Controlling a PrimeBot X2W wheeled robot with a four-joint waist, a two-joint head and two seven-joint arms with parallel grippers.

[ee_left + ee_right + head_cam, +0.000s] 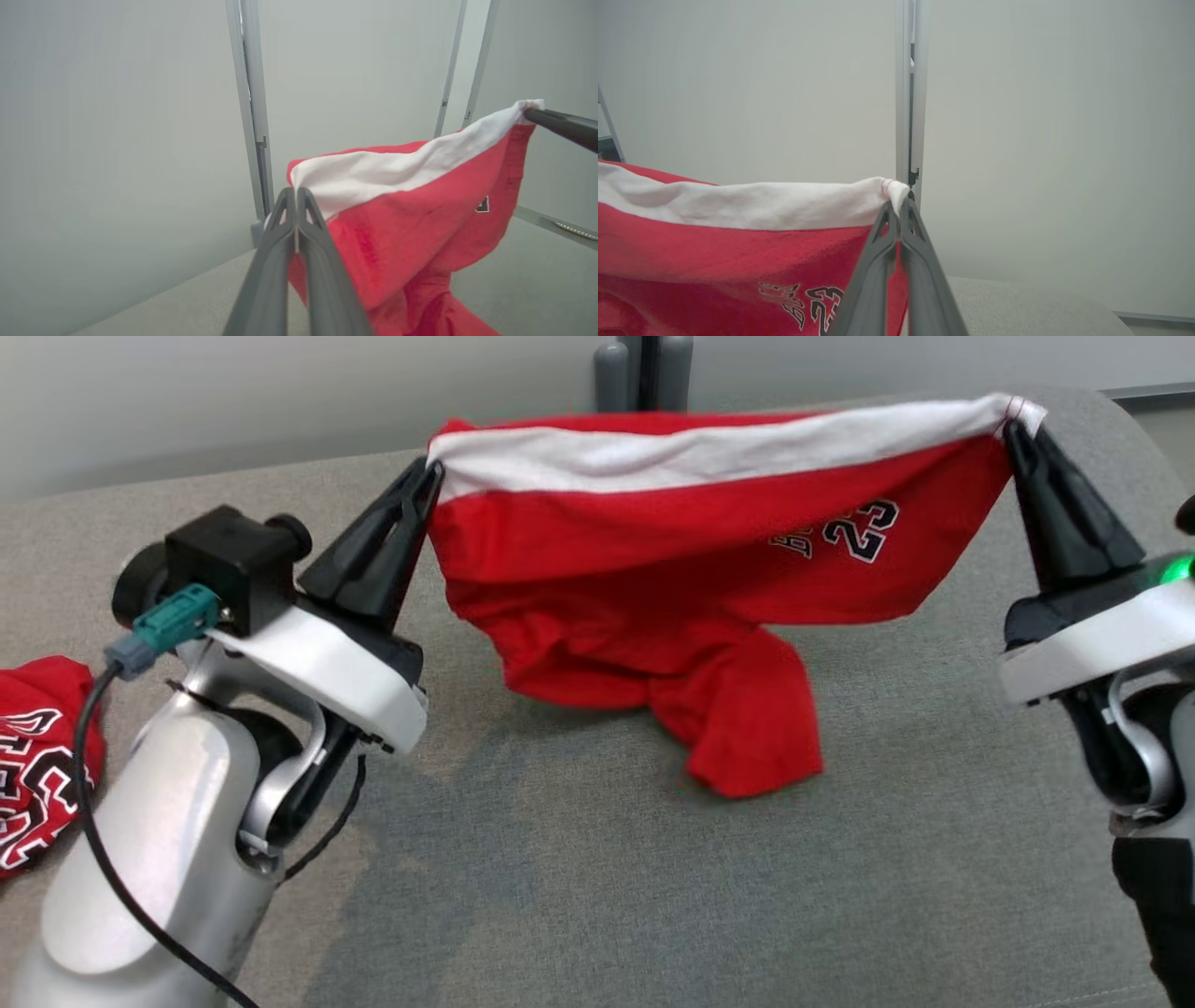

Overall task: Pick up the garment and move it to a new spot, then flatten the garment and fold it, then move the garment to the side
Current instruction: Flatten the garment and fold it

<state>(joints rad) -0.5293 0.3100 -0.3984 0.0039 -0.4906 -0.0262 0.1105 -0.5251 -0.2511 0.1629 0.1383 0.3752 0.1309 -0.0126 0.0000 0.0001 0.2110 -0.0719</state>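
The red garment (653, 551) hangs stretched across the upper middle of the head view, its white band (709, 453) pulled nearly taut between the two arms. The left end effector (434, 474) is clamped on the band's left corner and the right end effector (1011, 427) on its right corner. Both wrist views show the fingers pressed together with cloth between them. The lower part sags in a bunched fold, and its lowest lobe appears to touch the grey bench (653, 915) near the frame's centre. The main risk seems to be the right-hand grip: it takes only the very tip of the hem, so any further spreading of the arms could pull the cloth free and drop that side. Lowering from here may also trap the crumpled lobe underneath, leaving the garment creased rather than flat. A second red garment (37, 756) lies at the left edge, close beside the left forearm, which could catch and drag it.
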